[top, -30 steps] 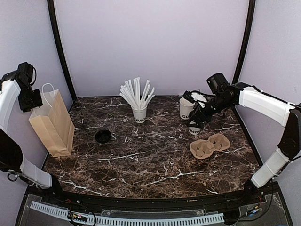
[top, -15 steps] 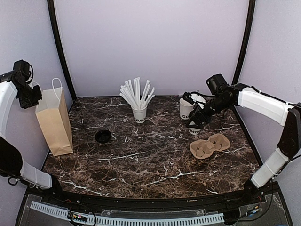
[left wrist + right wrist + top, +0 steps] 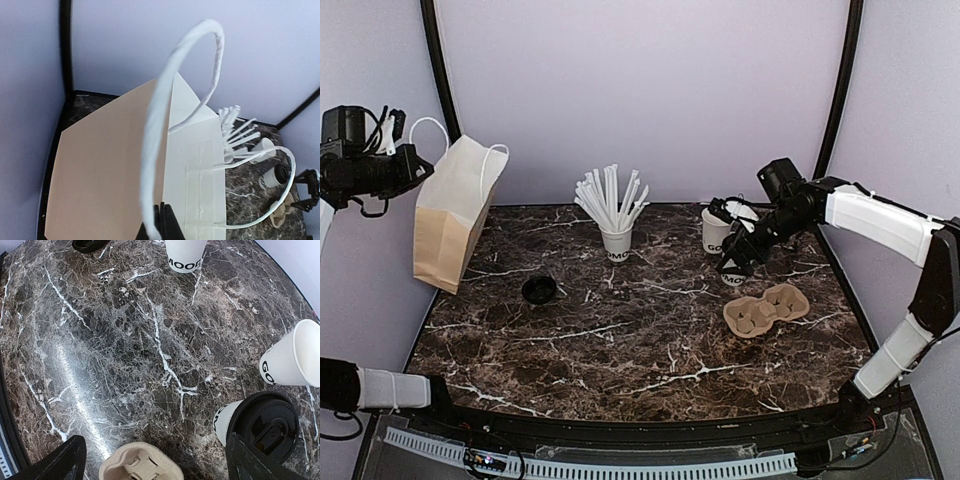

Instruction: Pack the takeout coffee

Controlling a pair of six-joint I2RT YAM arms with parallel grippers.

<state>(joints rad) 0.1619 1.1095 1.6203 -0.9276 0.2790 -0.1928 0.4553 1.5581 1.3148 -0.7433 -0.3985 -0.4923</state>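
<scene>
The takeout coffee [image 3: 732,278], a white cup under a black lid, stands on the marble table [image 3: 650,350] near the right rear. An open white cup [image 3: 716,230] is just behind it and a cardboard cup carrier [image 3: 766,308] just in front. The right gripper [image 3: 735,258] hangs over it, partly covering it from above. Further left are a cup of white straws [image 3: 617,240] and a loose black lid [image 3: 539,290].

The straw cup reads "MOOR" and the open cup "GO". The coffee's lettering is mostly hidden.

The right arm reaches inward from the right, wrist angled down, its 2 fingers spread wide and holding nothing. The left arm is raised high. The left gripper [image 3: 420,165] pinches the white handle [image 3: 165,150] of a tilted brown paper bag [image 3: 455,210].
</scene>
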